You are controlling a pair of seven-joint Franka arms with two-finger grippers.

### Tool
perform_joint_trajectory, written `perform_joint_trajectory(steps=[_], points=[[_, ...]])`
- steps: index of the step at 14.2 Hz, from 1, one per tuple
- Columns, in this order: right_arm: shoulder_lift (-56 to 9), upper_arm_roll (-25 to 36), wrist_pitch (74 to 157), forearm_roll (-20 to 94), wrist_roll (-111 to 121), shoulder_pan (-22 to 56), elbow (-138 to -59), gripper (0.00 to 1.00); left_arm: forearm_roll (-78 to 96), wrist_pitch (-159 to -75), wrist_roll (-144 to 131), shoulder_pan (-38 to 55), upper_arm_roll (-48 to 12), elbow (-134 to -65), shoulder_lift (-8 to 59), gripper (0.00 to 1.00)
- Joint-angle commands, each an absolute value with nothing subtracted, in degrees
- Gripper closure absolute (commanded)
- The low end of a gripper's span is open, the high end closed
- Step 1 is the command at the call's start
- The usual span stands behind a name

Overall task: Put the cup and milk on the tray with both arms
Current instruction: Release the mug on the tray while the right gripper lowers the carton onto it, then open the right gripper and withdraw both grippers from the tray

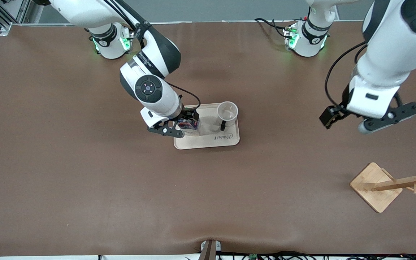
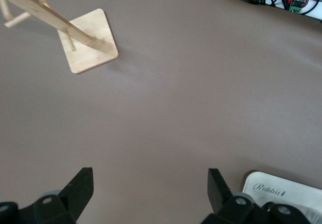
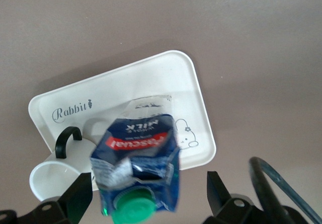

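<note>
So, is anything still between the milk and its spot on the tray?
Nothing visible. The milk already stands on the tray beside the cup, between the right end effector's open fingers.

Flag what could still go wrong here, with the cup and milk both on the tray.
1. The open right gripper sits around the milk; lifting off at an angle could tip the carton.
2. The milk stands right beside the cup on the tray, so a fall would likely knock the cup.
3. The left gripper is moving open over bare table; little risk there.
</note>
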State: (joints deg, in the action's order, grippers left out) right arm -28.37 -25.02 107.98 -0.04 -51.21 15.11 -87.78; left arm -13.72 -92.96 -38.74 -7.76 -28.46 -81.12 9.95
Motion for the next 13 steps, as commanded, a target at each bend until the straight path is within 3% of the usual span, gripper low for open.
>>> perform_joint_trajectory(steps=[1, 3, 7, 13], points=[[-28.7, -25.3, 98.4, -0.4, -51.5, 14.0, -79.1, 0.0, -9.8, -92.1, -30.4, -12.2, -28.3, -82.6, 5.9, 0.0], [-28.5, -25.4, 90.1, -0.5, -51.3, 12.7, -73.3, 0.0, -8.8, -91.7, -20.0, -11.3, -24.1, -83.4, 3.0, 0.0], [-26.3, -24.8, 78.3, -1.3, -51.4, 8.4, -66.9, 0.0, -1.9, -85.4, -11.7, -1.9, -8.3, -84.5, -1.0, 0.0], [-16.6, -25.3, 77.3, -5.1, -35.5, -0.3, -69.0, 0.0, -1.1, -85.5, -11.6, 0.5, -5.5, -91.1, -6.6, 0.0]])
